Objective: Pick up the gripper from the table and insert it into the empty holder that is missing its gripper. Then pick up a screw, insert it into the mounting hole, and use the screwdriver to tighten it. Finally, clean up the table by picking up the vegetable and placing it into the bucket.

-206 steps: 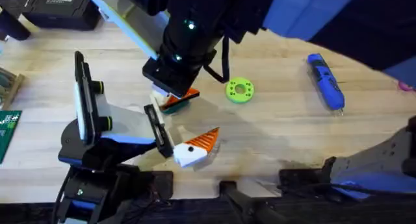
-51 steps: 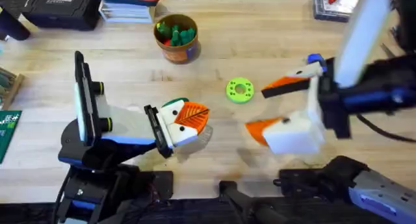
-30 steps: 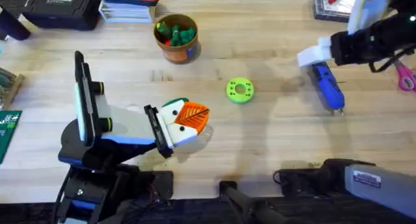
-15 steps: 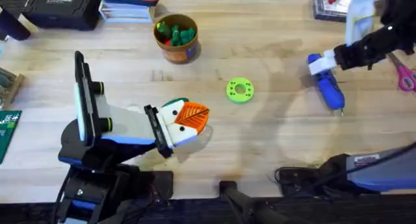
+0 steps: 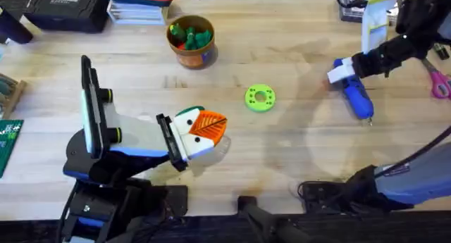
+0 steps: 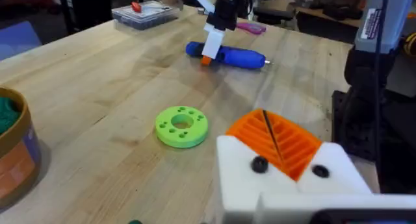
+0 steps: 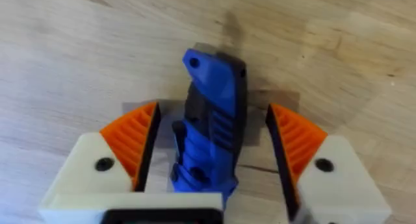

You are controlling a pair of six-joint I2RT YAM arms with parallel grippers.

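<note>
**Right gripper straddles the screwdriver**

The right gripper (image 7: 211, 152) is wide open, orange pads either side of the blue screwdriver (image 7: 209, 123) lying on the tabletop (image 5: 296, 144), not squeezing it. The left gripper (image 6: 279, 152) sits apart; its opening I cannot tell.

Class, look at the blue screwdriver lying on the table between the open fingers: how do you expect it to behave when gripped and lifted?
The screwdriver looks like hard moulded plastic, so probably stiff. Its rounded body may roll on the table if nudged. The right gripper straddles one end, so the long body might tilt when lifted.
</note>
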